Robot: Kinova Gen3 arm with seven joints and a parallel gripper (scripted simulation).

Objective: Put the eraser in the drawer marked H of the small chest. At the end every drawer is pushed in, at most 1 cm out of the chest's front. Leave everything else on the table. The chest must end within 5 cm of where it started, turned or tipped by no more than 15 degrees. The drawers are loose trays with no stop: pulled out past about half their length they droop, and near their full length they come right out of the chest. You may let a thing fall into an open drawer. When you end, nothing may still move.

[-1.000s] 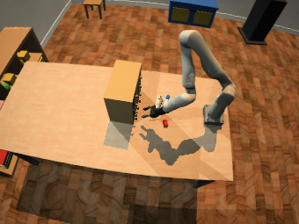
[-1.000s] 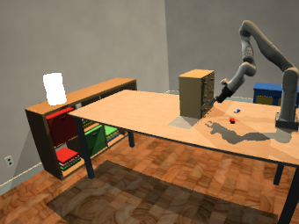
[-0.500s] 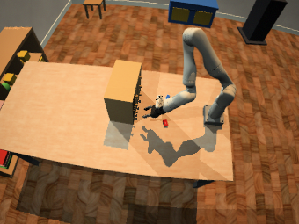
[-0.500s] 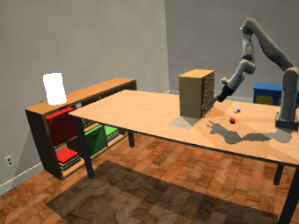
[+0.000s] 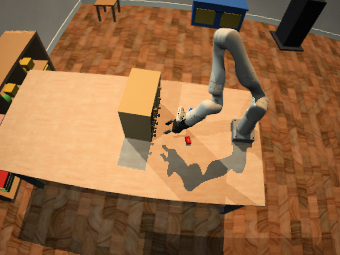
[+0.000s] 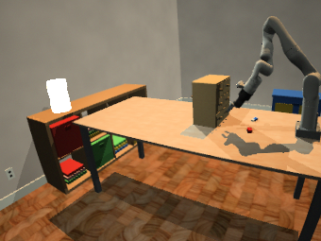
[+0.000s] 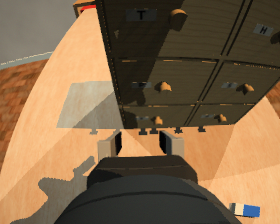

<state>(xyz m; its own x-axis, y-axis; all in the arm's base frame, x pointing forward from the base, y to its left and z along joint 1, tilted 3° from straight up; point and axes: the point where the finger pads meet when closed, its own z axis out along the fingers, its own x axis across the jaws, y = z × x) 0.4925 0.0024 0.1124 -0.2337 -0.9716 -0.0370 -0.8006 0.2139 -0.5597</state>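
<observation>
The small chest stands upright, its knobbed front towards the arm. No drawer visibly sticks out. The drawer marked H is at the upper right in the wrist view, its label readable and its knob cut by the frame's edge. The eraser, seemingly the blue and white block, lies on the table, at the lower right in the wrist view. My gripper is open and empty, above the table, just in front of the chest. The drawer marked T is left of H.
A small red object lies on the table, on the arm's side of the chest. More knobbed drawers lie below T and H; their labels are hard to read. The arm's base stands at the table's far end from the shelf.
</observation>
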